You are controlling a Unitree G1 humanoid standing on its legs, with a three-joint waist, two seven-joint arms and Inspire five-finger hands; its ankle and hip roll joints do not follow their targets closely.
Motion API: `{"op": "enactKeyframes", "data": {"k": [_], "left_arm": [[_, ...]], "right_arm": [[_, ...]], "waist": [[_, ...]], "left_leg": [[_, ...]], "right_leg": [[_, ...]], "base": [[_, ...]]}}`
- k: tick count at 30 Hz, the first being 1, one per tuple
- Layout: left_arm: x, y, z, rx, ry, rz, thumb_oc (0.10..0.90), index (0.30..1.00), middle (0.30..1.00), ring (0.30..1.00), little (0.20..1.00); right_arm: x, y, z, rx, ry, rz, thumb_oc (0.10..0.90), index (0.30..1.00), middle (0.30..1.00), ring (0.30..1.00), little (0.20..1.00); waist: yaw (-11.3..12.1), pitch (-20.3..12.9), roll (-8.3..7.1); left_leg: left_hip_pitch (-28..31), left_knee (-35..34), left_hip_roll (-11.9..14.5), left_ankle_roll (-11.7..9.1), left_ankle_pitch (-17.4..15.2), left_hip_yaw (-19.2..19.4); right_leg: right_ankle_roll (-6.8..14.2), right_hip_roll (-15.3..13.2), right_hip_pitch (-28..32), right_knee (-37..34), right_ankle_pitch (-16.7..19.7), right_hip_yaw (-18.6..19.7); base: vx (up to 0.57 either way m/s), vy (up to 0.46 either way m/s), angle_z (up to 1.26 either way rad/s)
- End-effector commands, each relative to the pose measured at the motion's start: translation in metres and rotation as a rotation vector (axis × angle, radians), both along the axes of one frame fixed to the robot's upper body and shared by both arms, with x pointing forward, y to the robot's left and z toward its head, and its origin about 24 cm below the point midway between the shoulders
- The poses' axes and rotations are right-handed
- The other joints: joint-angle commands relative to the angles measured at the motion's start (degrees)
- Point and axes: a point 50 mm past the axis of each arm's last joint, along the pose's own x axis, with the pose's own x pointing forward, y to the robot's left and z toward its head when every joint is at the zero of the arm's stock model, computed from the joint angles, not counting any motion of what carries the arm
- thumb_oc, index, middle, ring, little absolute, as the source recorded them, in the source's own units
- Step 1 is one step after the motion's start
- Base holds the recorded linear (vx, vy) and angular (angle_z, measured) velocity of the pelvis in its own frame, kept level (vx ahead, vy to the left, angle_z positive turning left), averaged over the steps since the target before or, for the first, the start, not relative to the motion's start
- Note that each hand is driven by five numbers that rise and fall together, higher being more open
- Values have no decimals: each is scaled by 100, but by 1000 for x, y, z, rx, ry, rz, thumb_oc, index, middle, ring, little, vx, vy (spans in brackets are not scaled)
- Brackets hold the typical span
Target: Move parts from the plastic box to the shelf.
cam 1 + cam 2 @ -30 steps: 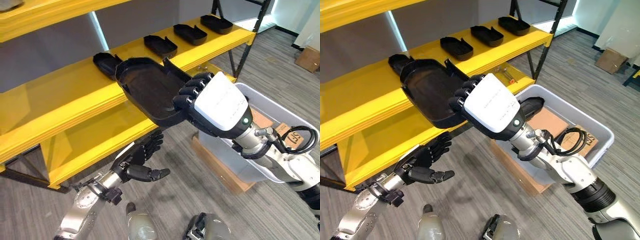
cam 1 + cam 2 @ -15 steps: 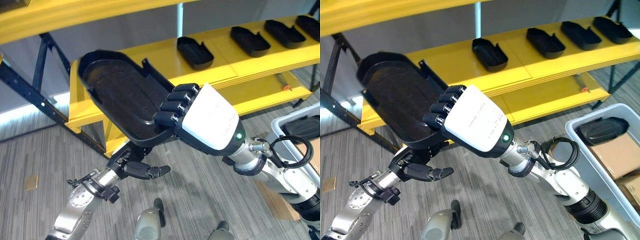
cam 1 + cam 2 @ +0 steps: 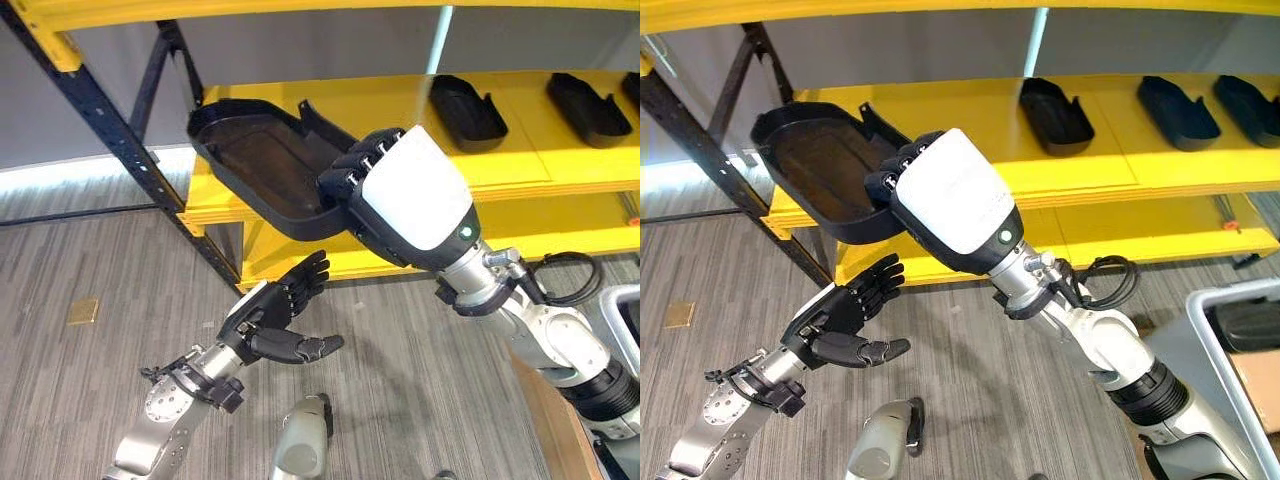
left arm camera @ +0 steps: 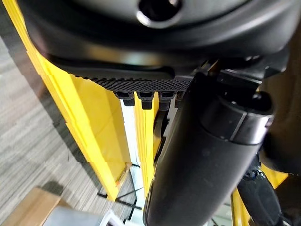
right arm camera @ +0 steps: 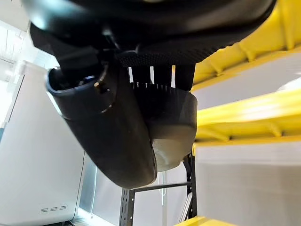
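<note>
My right hand [image 3: 405,195] is shut on a black tray-shaped part [image 3: 262,165], its fingers curled over the part's near rim. The part hangs tilted over the left end of the yellow shelf [image 3: 400,135], by the dark upright post [image 3: 130,150]. In the right wrist view the same part [image 5: 160,127] shows past the fingers [image 5: 160,75]. Three more black parts [image 3: 1055,112] lie in a row on the shelf to the right. My left hand [image 3: 275,320] hovers open below the shelf, above the floor, holding nothing. A corner of the plastic box [image 3: 1230,340] shows at the lower right.
A lower yellow shelf level [image 3: 560,235] runs beneath the first one. A higher yellow shelf board [image 3: 300,8] crosses the top. A small tan square [image 3: 84,311] lies on the grey floor at left.
The camera has swung left again. My right hand has carried the part over the shelf's left end, closer to the boards. My left hand has stayed open and moved sideways.
</note>
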Motion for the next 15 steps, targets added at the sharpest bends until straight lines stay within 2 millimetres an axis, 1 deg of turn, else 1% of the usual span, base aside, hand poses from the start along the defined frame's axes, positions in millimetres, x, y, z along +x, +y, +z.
{"op": "enactKeyframes", "data": {"k": [1,3,4,5,7,8,9,10,11,12,13,14,15], "left_arm": [[3,-22,35,-64,-203,-135,900,1000,1000,1000,1000],[4,-24,34,-60,-198,-138,900,1000,1000,1000,1000],[5,-26,33,-61,-197,-136,900,1000,1000,1000,1000],[7,-27,32,-50,-198,-134,900,1000,1000,1000,1000],[9,-27,33,-47,-190,-120,900,1000,1000,1000,1000],[10,-26,34,-48,-189,-105,900,1000,1000,1000,1000],[12,-26,37,-56,-197,-90,900,1000,1000,1000,1000],[15,-28,40,-63,-205,-84,900,1000,1000,1000,1000],[18,-31,43,-61,-212,-87,900,1000,1000,1000,1000],[19,-34,44,-61,-217,-92,900,1000,1000,1000,1000],[20,-38,45,-66,-218,-98,900,1000,1000,1000,1000],[20,-39,45,-66,-218,-101,900,1000,1000,1000,1000],[21,-42,46,-63,-224,-108,900,1000,1000,1000,1000]], "right_arm": [[-4,8,43,144,-187,35,400,300,300,300,300],[-1,8,42,156,-180,24,400,300,300,300,300],[1,10,42,159,-179,24,400,300,300,300,300],[4,12,43,172,-171,12,400,300,300,300,300],[6,7,42,188,-160,-1,400,300,300,300,300],[5,3,41,193,-151,-5,400,300,300,300,300],[4,2,41,194,-151,2,400,300,300,300,300],[6,1,40,195,-153,0,400,300,300,300,300],[10,0,39,197,-152,-14,400,300,300,300,300],[13,1,38,195,-154,-29,400,300,300,300,300],[17,1,37,192,-152,-52,400,300,300,300,300],[18,1,37,190,-151,-60,400,300,300,300,300],[23,-3,34,182,-139,-97,400,300,300,300,300]], "waist": [[154,-406,-33],[151,-429,-39],[129,-432,-35],[26,-443,-27],[-177,-444,-83],[-288,-445,-82],[-433,-416,-53],[-545,-370,-81],[-625,-341,-106],[-678,-300,-140],[-741,-271,-131],[-762,-261,-126],[-899,-250,-113]], "left_leg": [[711,-1253,331,-257,775,52],[823,-1329,236,-157,693,110],[901,-1413,166,-95,680,101],[995,-1544,39,-17,616,30],[1147,-1738,-71,28,555,6],[1292,-1899,-85,18,556,37],[1477,-2122,-91,9,546,83],[1620,-2299,-135,-16,488,99],[1713,-2426,-176,-43,444,39],[1702,-2492,-219,-26,532,13],[1730,-2526,-250,-25,500,-138],[1733,-2525,-258,-24,483,-187],[1749,-2489,-312,1,364,-439]], "right_leg": [[409,-204,557,754,51,-365],[442,-321,452,1040,265,-390],[443,-325,323,1306,252,-231],[404,-105,106,1505,54,82],[321,422,-237,1234,-254,452],[283,589,-473,1117,-264,525],[292,637,-880,1025,-140,558],[396,623,-1215,625,177,605],[519,666,-1385,76,510,729],[497,659,-1526,-253,840,824],[534,703,-1666,-452,975,1120],[541,721,-1711,-500,997,1222],[547,856,-1785,-574,879,1700]], "base": [[105,258,11],[101,229,-4],[113,221,-24],[116,164,-23],[147,75,-5],[122,47,17],[97,-17,24],[127,-114,14],[93,-195,9],[107,-234,18],[48,-175,50],[136,-208,118],[87,-131,136]]}}
